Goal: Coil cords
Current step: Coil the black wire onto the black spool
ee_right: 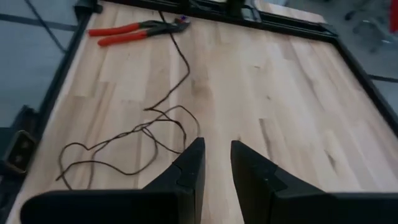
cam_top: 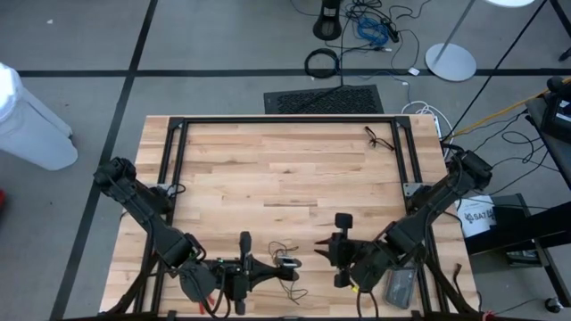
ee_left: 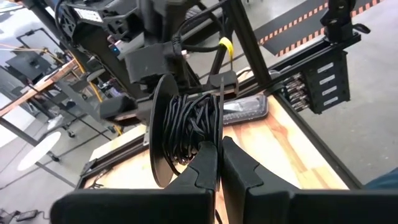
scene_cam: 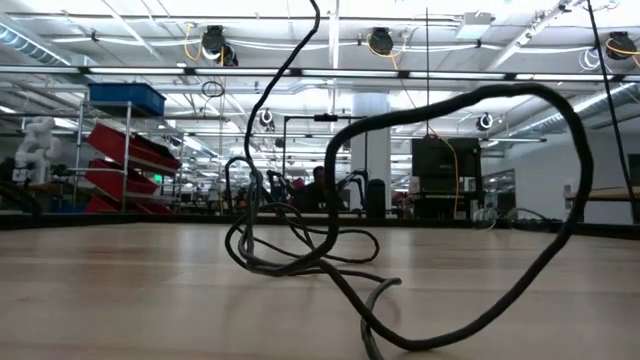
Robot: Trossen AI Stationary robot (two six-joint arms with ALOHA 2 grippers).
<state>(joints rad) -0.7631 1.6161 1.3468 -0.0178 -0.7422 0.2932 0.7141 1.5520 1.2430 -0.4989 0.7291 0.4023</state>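
The cord's round dark puck (ee_left: 163,127) is a small spool with black cord (ee_left: 189,130) wound on it. It hangs near the table's front edge, with my left gripper (ee_left: 219,144) shut on it (cam_top: 278,265). The rest of the thin cord (ee_right: 143,127) lies in loose loops on the wood (scene_cam: 300,245). One strand (scene_cam: 290,60) rises out of the low view. My right gripper (ee_right: 216,149) stands open just right of the puck (cam_top: 321,247), above the loops, with nothing between its fingers. My left gripper pinches the thin rim of one of the puck's flanges (ee_left: 220,121) between its two fingers. The fingers come nearly level from the table's left. The puck stands on edge, lifted clear of the table, and the wound cord sits beside the pinched rim.
Red-handled pliers (ee_right: 134,30) lie at the front left of the table (cam_top: 379,138), and one strand of the cord runs to them. A flat grey device (cam_top: 399,287) lies by the right arm near the front edge. A black frame (cam_top: 285,119) borders the wood.
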